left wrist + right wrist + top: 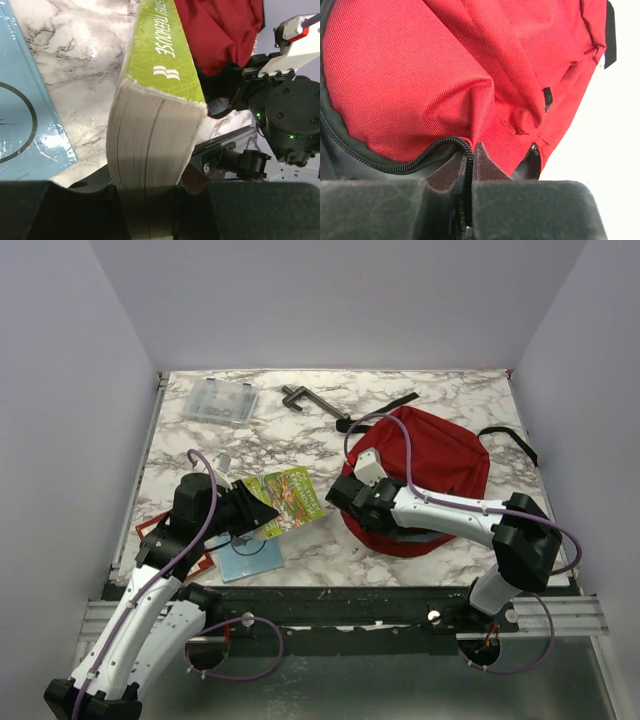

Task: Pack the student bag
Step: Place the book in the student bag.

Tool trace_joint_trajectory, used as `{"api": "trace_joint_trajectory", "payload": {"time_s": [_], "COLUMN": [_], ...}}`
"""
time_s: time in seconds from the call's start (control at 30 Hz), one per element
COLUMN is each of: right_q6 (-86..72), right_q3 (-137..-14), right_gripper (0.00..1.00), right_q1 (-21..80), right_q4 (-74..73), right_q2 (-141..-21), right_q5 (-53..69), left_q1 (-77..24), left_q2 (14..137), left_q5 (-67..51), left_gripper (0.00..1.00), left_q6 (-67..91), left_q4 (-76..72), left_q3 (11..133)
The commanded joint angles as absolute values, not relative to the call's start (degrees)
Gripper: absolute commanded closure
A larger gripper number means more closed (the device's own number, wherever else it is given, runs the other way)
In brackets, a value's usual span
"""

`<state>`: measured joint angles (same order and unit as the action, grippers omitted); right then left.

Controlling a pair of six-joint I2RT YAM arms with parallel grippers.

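Top external shows the bag (430,465) lying slumped on the right half of the table (280,445), its mouth turned toward the middle, with my right gripper (347,496) at its near-left edge. On the right wrist view the jaws are nearly together, nipping the red cloth right at the zip (410,162), so that arm has the lip of the opening pinched. My left gripper (145,210) is clamped across the bottom edge of a thick green paperback; the book (160,55) stands out from the fingers, held above the marble just left of the bag, and from overhead it is near the opening but not in it. A blue sheet (30,115) lies flat on the table under that arm, and a clear case (220,402) sits well apart at the far left. I judge the bag to be soft and limp: the cloth puckers where I pinch it and the body sags flat, so the mouth will likely collapse unless I lift the lip. It looks light while it holds little, and I expect it to slide on the smooth marble if the book pushes against it. The stitched zip edge seems the firmest hold; plain cloth would bunch and slip, and the black straps (505,435) lie on the far side, away from the opening.
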<state>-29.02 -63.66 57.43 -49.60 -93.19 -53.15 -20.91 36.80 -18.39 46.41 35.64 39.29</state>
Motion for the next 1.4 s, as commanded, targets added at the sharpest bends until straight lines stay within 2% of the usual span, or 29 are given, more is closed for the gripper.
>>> {"api": "trace_joint_trajectory", "payload": {"time_s": [0.0,0.37,0.63,0.8,1.0,1.17,1.37], "right_q6": [-28.35,-21.75,-23.88,-28.1,-33.12,-35.79,-38.78], "right_q3": [-64.35,-69.06,-76.47,-78.46,-78.9,-78.34,-78.82], "right_gripper": [0.99,0.99,1.0,0.99,0.99,0.99,0.99], "right_q1": [57.18,52.18,48.53,46.47,44.4,44.28,44.29], "right_q4": [-44.48,-35.56,-36.15,-35.38,-33.7,-32.19,-30.02], "right_q2": [-88.6,-74.25,-75.02,-75.54,-75.32,-74.55,-73.61], "right_q5": [-55.83,-34.08,-30.49,-29.33,-25.62,-22.02,-12.67], "left_q1": [-20.92,-20.92,-22.71,-30.24,-41.95,-46.58,-50.32], "left_q2": [32.97,32.66,35.48,39.04,42.06,49.01,59.1], "left_q5": [-21.98,-31.22,-35.46,-27.34,-10.91,-1.52,8.8], "left_gripper": [1.0,1.0,1.0,1.0,1.0,1.0,1.0], "left_q6": [48.89,57.06,67.61,74.94,86.04,91.25,90.51], "left_q4": [30.09,22.95,10.5,9.71,7.45,-0.92,-8.79], "left_q3": [39.22,35.78,32.07,30.84,28.44,28.64,33.41]}}
